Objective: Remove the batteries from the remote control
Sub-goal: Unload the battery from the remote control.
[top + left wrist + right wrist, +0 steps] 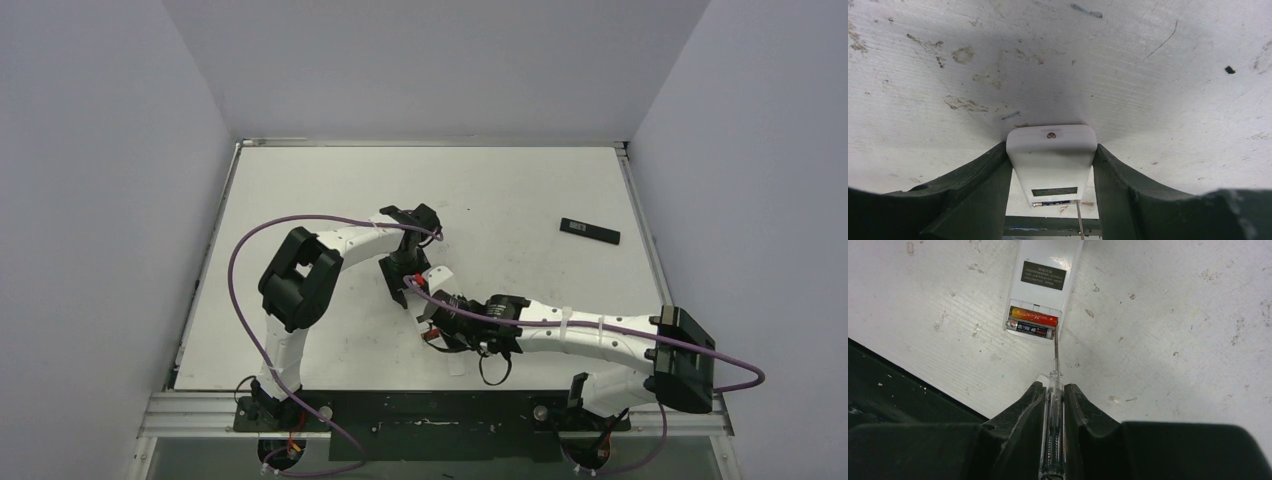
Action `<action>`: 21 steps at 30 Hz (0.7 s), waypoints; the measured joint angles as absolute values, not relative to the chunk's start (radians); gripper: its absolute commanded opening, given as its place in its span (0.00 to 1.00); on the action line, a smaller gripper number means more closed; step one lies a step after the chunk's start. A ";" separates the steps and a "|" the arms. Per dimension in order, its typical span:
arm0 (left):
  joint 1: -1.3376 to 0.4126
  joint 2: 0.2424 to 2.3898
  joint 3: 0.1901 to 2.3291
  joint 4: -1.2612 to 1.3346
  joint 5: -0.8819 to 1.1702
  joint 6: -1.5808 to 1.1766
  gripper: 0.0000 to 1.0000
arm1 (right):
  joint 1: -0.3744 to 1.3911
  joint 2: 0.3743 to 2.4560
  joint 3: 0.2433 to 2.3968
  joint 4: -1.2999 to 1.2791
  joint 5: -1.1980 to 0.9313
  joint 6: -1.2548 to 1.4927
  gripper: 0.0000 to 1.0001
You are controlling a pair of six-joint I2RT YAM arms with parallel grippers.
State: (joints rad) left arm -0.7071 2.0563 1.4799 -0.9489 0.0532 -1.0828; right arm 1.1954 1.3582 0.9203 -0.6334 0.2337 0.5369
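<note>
Slippage worries us: clear-handled screwdriver (1053, 432) clamped in right pincer (1053, 387) may skid off orange and dark cylindrical batteries (1033, 317), jolting white plastic remote (1050, 167) that left pincer (1051, 150) grips.

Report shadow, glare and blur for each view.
Top external: even, soft light on the table. Left wrist: wide-angle bend, dark shadow beyond the remote, left fingers blurred. Right wrist: batteries sharp, slight glare on the remote, right fingers dark around the screwdriver.
</note>
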 measured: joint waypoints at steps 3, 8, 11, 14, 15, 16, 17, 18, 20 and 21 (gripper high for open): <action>-0.707 2.056 1.480 -0.949 0.054 -1.082 0.00 | 1.201 1.361 0.920 -0.630 0.246 0.542 0.05; -0.707 2.056 1.480 -0.948 0.054 -1.081 0.00 | 1.201 1.354 0.910 -0.612 0.247 0.559 0.05; -0.707 2.056 1.480 -0.947 0.054 -1.080 0.00 | 1.198 1.338 0.881 -0.580 0.243 0.569 0.05; -0.707 2.056 1.480 -0.947 0.054 -1.080 0.00 | 1.187 1.311 0.850 -0.548 0.229 0.584 0.05; -0.707 2.056 1.480 -0.947 0.054 -1.080 0.00 | 1.179 1.299 0.837 -0.537 0.220 0.590 0.05; -0.707 2.056 1.480 -0.947 0.054 -1.080 0.00 | 1.169 1.286 0.824 -0.525 0.210 0.596 0.05; -0.707 2.056 1.480 -0.947 0.054 -1.080 0.00 | 1.157 1.274 0.811 -0.514 0.198 0.601 0.05; -0.707 2.056 1.480 -0.947 0.054 -1.080 0.00 | 1.148 1.263 0.801 -0.505 0.186 0.606 0.05; -0.707 2.056 1.480 -0.947 0.054 -1.080 0.00 | 1.118 1.239 0.777 -0.482 0.152 0.619 0.05; -0.707 2.056 1.480 -0.947 0.054 -1.080 0.00 | 1.103 1.226 0.764 -0.468 0.134 0.624 0.05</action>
State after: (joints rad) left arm -0.7071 2.0563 1.4799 -0.9466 0.0536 -1.0801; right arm 1.1034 1.2263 0.7639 -0.4679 0.1341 0.6243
